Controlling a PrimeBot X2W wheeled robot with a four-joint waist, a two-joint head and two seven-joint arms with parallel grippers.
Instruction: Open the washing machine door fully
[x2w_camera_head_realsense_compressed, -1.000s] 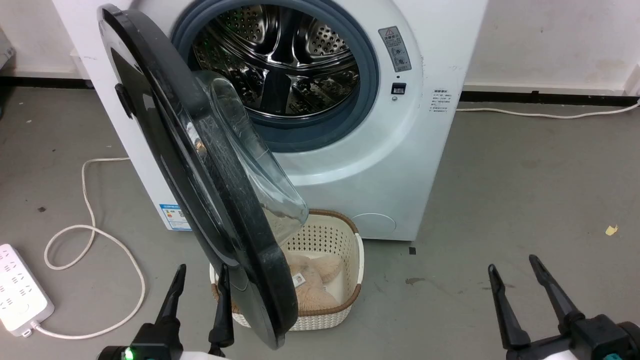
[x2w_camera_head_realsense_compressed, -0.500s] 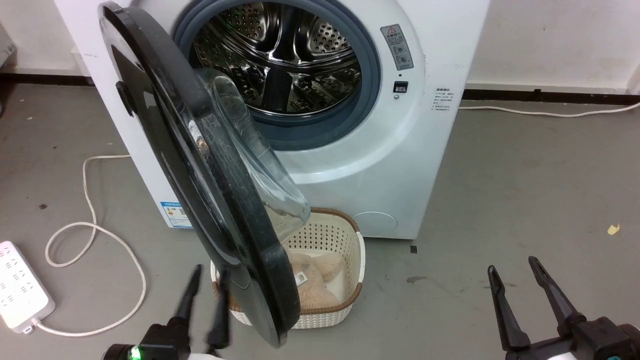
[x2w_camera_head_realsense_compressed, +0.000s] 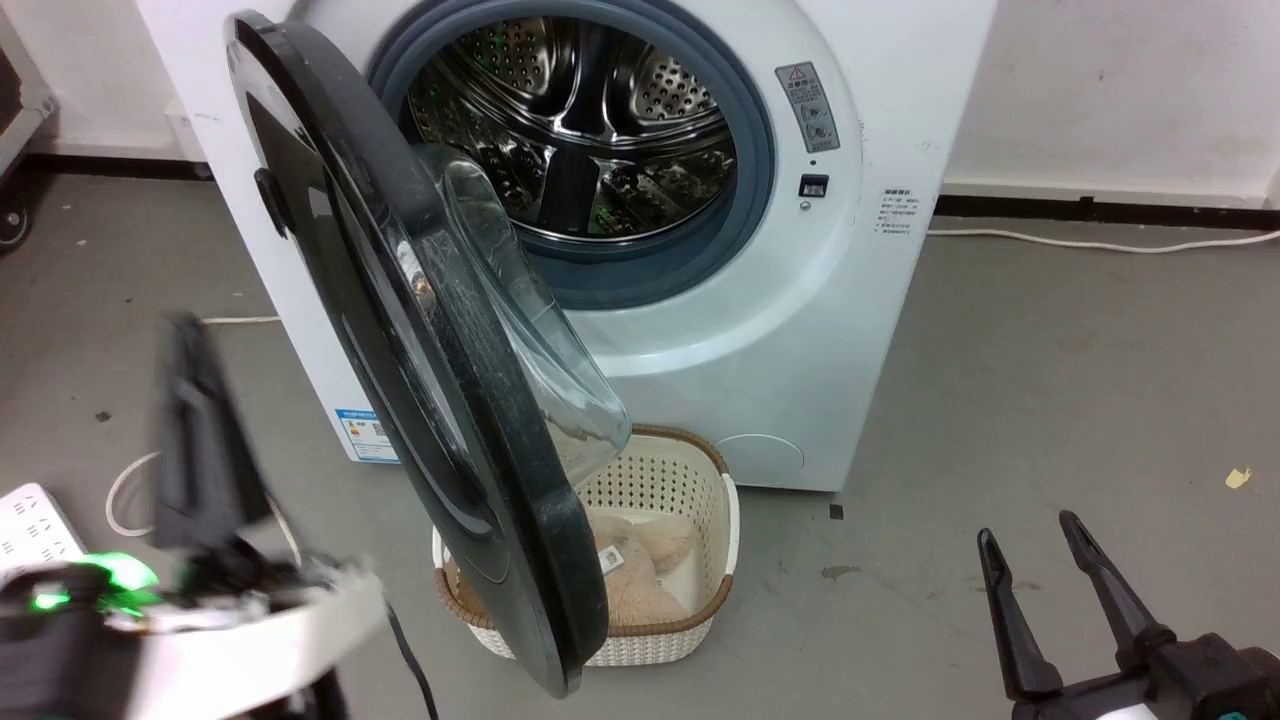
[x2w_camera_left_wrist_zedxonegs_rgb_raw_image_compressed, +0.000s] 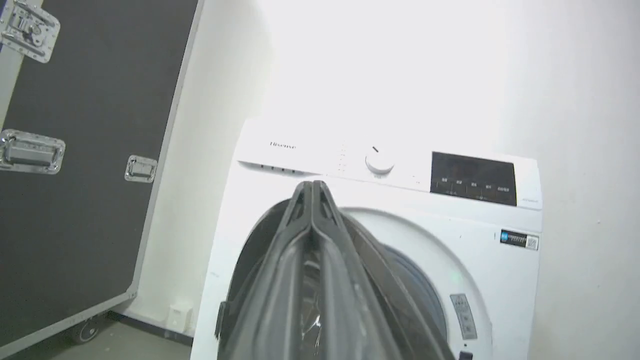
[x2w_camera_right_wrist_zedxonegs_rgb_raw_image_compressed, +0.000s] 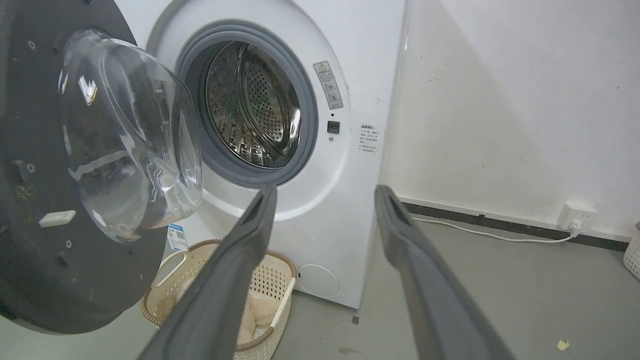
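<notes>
The large round glossy black washing machine door (x2w_camera_head_realsense_compressed: 400, 300) stands about half open and edge-on, just right of the left gripper (x2w_camera_head_realsense_compressed: 190, 345). Its smooth outer face is turned toward that gripper, its free rim is nearest the robot, and its hinge lies farther ahead on the big white washing machine (x2w_camera_head_realsense_compressed: 780, 330). The left gripper, blurred, has its two dark fingers pressed together on nothing, with the door's dark rim just beyond them in the left wrist view. The right gripper (x2w_camera_head_realsense_compressed: 1027, 527) hangs spread and empty, well apart; to its left the door shows its bulging clear glass bowl window (x2w_camera_right_wrist_zedxonegs_rgb_raw_image_compressed: 135, 130). The left arm is nearer, but I judge the push must come from the bowl side, or from a hook on the hard, slippery rim.
</notes>
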